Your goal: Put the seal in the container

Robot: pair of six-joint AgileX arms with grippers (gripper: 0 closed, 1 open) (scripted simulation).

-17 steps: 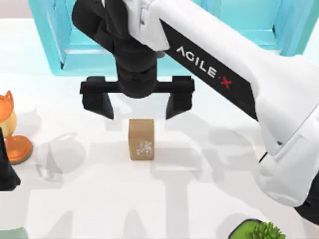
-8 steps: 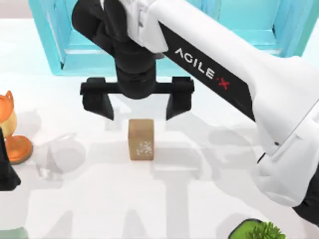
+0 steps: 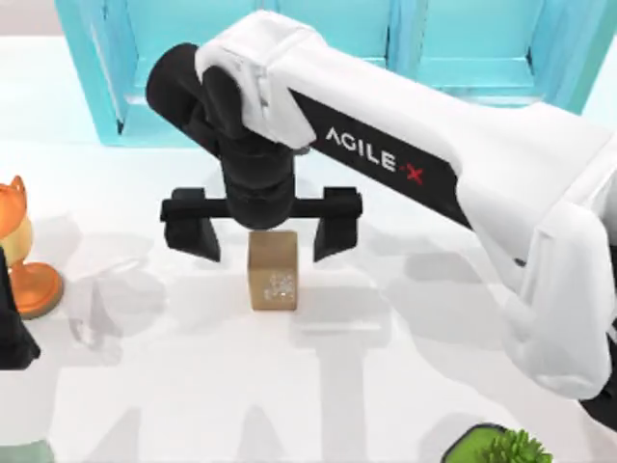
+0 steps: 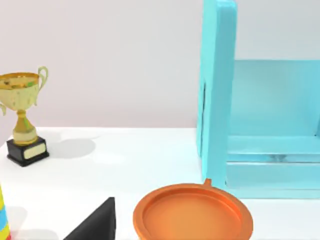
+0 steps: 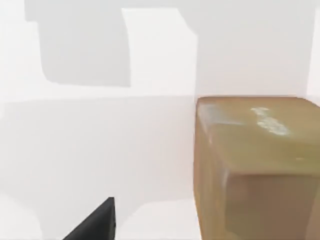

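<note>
**Right gripper drops in over the seal**

Your seal (image 3: 273, 271) stands upright near the middle of the table (image 3: 405, 376), whitish markings on the face toward the near edge, and nothing is touching it. In the right wrist view it looms large, tan and square-shouldered (image 5: 257, 165).

Here's the change: a second ago your right gripper (image 3: 262, 224) sat back toward the far edge, short of the block. Now it has slid forward and the arm has swung with it, so the wide-spread fingers (image 3: 333, 224) straddle the block, one on each side, with clear table between each pad and the block's flanks. Jaws apart, nothing held.

What that means, as I read it: you're lined up for the grasp, and the next call is to sink and close squarely so the upright block doesn't tip.

The blue container (image 3: 154, 87) waits along the far edge, right behind the gripper, so the carry looks short.

Your left gripper (image 3: 12, 328) is parked at the left edge beside the orange object (image 3: 21, 253); I cannot tell how its fingers stand. A green plant (image 3: 501, 446) sits at the near edge, well apart.
</note>
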